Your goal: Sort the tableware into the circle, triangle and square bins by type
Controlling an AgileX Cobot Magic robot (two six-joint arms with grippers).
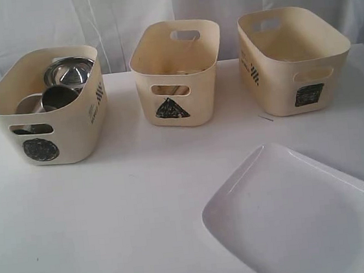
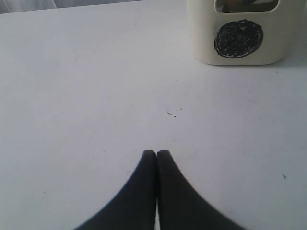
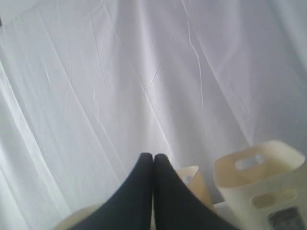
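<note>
1 glossy white rounded-square plate (image 1: 298, 219)

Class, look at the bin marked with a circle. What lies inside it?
Inside the circle bin are a steel bowl, a steel mug and a second mug beside it. The bin's wall covers their lower parts, so anything beneath them cannot be seen.

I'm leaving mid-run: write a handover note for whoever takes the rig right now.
Left gripper: shut, empty, low over the table.
Right gripper: shut, empty, aimed at the curtain.
Done: steel mugs and steel bowl are in the circle bin.
Triangle bin and square bin: contents hard to see from here.
Left: the white plate lies on the table in front of the square bin, not yet sorted.
</note>
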